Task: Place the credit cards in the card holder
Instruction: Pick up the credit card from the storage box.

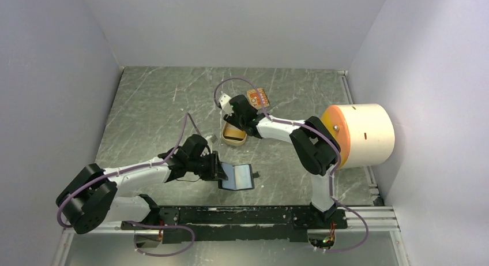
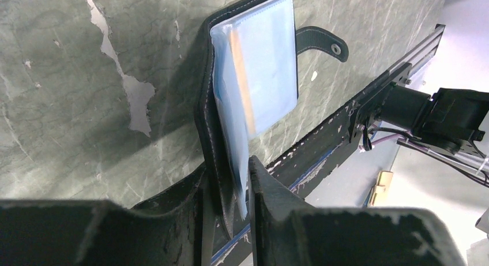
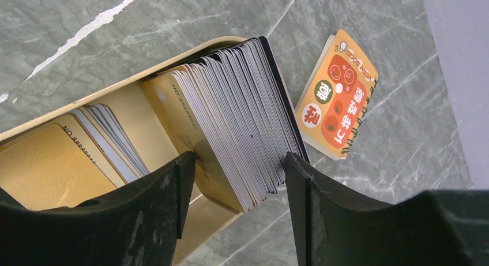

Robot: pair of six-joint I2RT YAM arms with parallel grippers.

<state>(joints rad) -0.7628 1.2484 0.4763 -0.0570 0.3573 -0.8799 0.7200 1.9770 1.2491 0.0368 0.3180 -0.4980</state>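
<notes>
Left gripper point(image 1: 218, 168), seen from the overhead camera, straddles one side of a black leather-like folding card holder point(image 1: 239, 176). The holder lies open, blue lining up, near the front edge of the grey-green marbled counter point(image 1: 150, 104). Farther back, the right gripper point(image 1: 236, 117) hangs over a tan-gold oblong metal tin point(image 1: 233, 139). A small orange printed booklet point(image 1: 258, 97) lies just beyond.

Left wrist camera: the left gripper point(image 2: 233, 205) is partly open around the edge of the card holder point(image 2: 259, 70), with black cover and pale blue plastic sleeves both between its fingers. The black snap tab point(image 2: 323, 42) juts out over the counter. A thin orange line runs inside the sleeves; whether it is a card already seated is hard to tell.

Right wrist camera: the right gripper point(image 3: 236, 185) is spread, one finger on either side of a thick stack of thin grey-white and gold-tan plastic credit cards point(image 3: 242, 116). The stack stands on edge in the tin point(image 3: 127, 98). More cards lean at the tin's other end. Whether the fingers touch the stack is unclear, and the tin wall hides the cards' lower edges.

The cards look light, stiff and slick, and they are packed tight, so lifting one alone will likely be fiddly. The exposed upper edges seem the best place to take hold. The holder looks soft and floppy — its sleeves may sag unless it is held near the spine.
</notes>
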